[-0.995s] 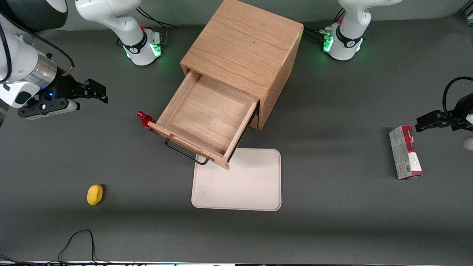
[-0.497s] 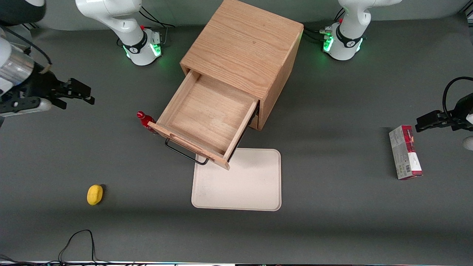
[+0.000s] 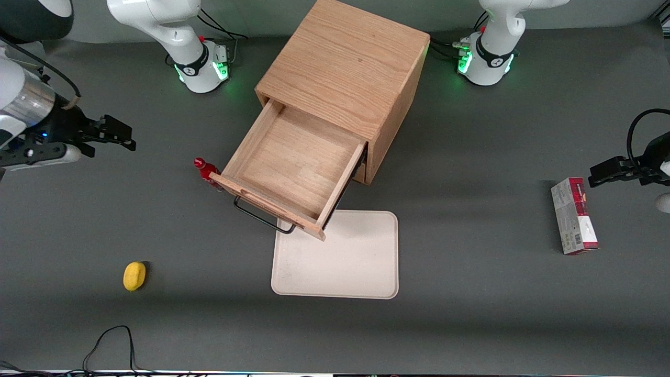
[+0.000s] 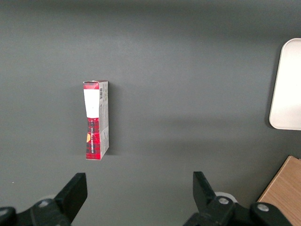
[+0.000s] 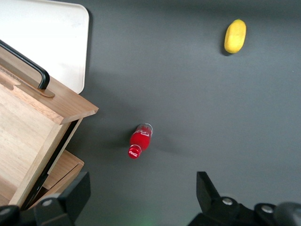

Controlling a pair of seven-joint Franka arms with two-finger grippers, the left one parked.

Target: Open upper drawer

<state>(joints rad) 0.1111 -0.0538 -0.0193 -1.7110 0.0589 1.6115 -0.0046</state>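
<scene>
The upper drawer (image 3: pixel 296 167) is pulled out. The gripper (image 3: pixel 118 137) hangs open and empty, well apart; returning carelessly, it could hit the red bottle (image 3: pixel 205 170).

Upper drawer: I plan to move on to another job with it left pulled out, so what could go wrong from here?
1. The upper drawer juts over the tray, so reaching the tray may bump its handle.
2. The red bottle stands right beside the drawer's corner; a nudge may tip it over.
3. The open end effector hangs toward the working arm's end; swinging back, it could clip the drawer.
</scene>
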